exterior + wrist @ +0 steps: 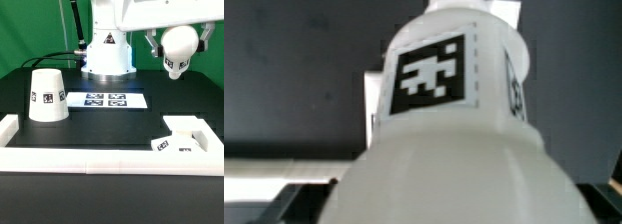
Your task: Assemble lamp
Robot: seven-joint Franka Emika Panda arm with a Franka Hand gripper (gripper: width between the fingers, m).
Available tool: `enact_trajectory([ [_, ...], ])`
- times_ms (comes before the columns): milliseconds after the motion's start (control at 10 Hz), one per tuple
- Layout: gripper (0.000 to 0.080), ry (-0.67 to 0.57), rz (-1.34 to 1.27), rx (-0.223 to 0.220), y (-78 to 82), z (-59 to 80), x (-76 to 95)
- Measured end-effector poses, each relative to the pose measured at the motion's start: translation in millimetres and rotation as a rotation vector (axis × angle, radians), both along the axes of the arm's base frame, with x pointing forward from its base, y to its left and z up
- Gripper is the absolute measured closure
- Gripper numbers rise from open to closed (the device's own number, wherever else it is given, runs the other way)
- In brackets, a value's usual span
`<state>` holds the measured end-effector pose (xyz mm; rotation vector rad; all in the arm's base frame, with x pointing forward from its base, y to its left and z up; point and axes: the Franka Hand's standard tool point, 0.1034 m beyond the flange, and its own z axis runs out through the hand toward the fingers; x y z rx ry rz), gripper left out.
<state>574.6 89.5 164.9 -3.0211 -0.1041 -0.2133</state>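
Black bench (120,125) and a bright green backdrop are framing the work. The bulb (179,46) is hanging in the air well above the surface, toward the exterior view's right. In the wrist view the bulb (446,140) is filling about half the picture, its square tag facing the camera.

The claw (176,52) is clamping the bulb, with dark fingers showing on either side of the white ball, so the part is being carried rather than resting anywhere.

Below it and nearer the camera, the base (180,138) is lying flat on the bench, tucked into the corner formed by the white border rails (100,158). The shade (47,95) is standing apart at the exterior view's left, narrow end up and untouched. The marker board (105,100) is lying between the shade and the robot's pedestal (107,55).

The step in hand looks like bringing bulb to base. Doing it well probably means:
- centring the stem over the base's middle before descending — the socket itself is too small to make out here;
- keeping the bulb upright and coming down slowly;
- letting the rail corner brace the base against sliding;
- releasing only once the stem is seated.
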Motion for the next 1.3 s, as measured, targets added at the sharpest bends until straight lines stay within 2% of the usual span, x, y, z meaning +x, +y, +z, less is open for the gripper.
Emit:
enact_trajectory([
  [200, 0.0223, -0.101, 0.002, -0.011, -6.2, -3.3, 3.8],
  [300, 0.0223, -0.185, -0.003, -0.013, -8.5, 9.1, 17.7],
  [400, 0.0223, -0.272, -0.001, -0.019, -9.8, 15.1, 25.0],
  [600, 0.0223, -0.419, 0.032, -0.049, -16.6, 19.6, 35.9],
  [700, 0.0223, -0.383, 0.036, -0.046, -14.8, 14.3, 31.3],
  [900, 0.0223, -0.385, 0.04, -0.047, -13.7, 12.3, 31.5],
  [1100, 0.0223, -0.395, 0.069, -0.054, -6.3, -0.5, 31.7],
  [1300, 0.0223, -0.398, 0.101, -0.062, -2.1, -8.2, 40.8],
])
